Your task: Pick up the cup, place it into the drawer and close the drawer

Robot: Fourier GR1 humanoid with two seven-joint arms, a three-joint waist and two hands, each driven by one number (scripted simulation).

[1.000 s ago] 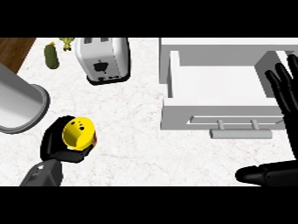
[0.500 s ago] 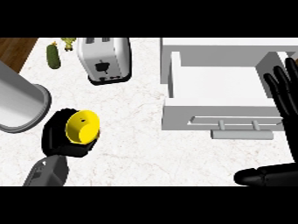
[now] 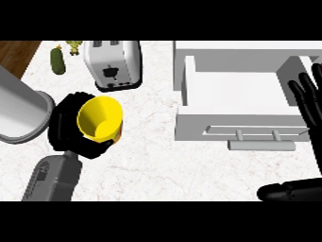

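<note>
A yellow cup (image 3: 100,118) is held at the left of the head view, its open mouth turned towards me. My left hand (image 3: 69,127) is shut on it, black fingers curled round its sides and base. The white drawer (image 3: 236,92) stands pulled open at the right, its tray bare, a bar handle (image 3: 257,137) on its front. My right hand (image 3: 320,101) is open with fingers straight up, at the drawer's right edge. The cup is well left of the drawer, apart from it.
A white toaster (image 3: 112,64) stands at the back, just above the cup. A large grey cylinder (image 3: 10,108) lies at the far left, close to my left hand. A green cucumber (image 3: 56,61) lies at the back left on the white marble counter (image 3: 177,165).
My left hand has lifted the cup and moved it up and rightwards, tilting its mouth towards me. The right hand has hardly moved.
</note>
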